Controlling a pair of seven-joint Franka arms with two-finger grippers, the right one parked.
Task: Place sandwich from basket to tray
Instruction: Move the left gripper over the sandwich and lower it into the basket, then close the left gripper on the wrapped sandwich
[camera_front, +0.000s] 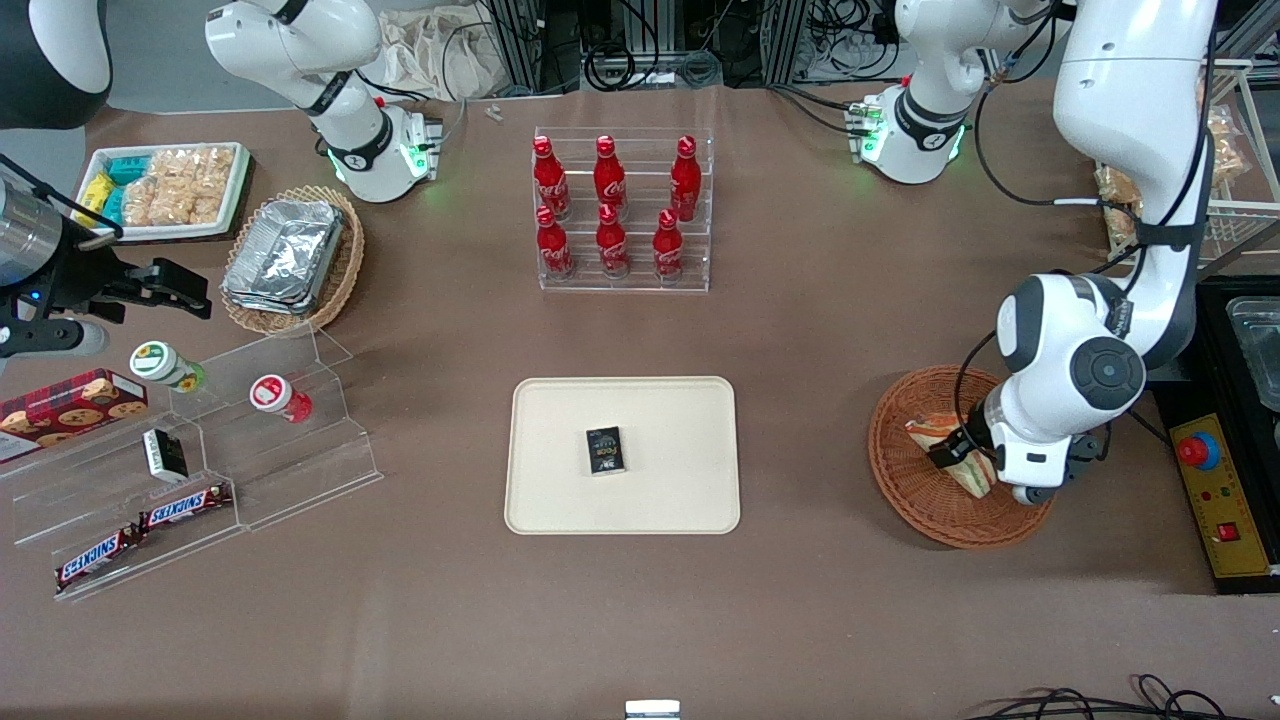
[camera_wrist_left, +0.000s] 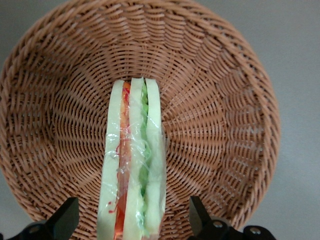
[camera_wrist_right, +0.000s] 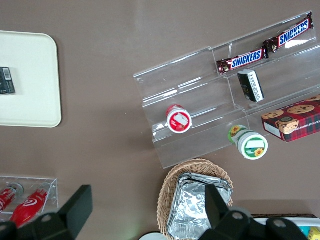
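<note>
A brown surface (camera_front: 820, 330) seen from the front, described from the parked arm's end toward the working arm's. Near the middle lies the cream tray (camera_front: 560, 410), holding only a small dark packet (camera_front: 605, 450) at its centre, with bare room all round it. Well apart from it, toward the working arm's end, sits the round reddish-brown basket (camera_front: 900, 480). The sandwich (camera_wrist_left: 134, 165) stands in the basket on its edge, its red and green filling stripes facing up under clear wrap. The left arm's end effector (camera_wrist_left: 134, 220) is low over the basket, open, with one dark finger on each side of the sandwich and a clear gap between each finger and the bread. The step in hand appears to be the grasp. To do it well, the fingers likely need to go a little lower, stay centred on the wedge, and close gently on the two flat bread faces, since soft bread squashes and slick wrap can slip. A straight lift should clear the basket's rim before any travel toward the tray.
</note>
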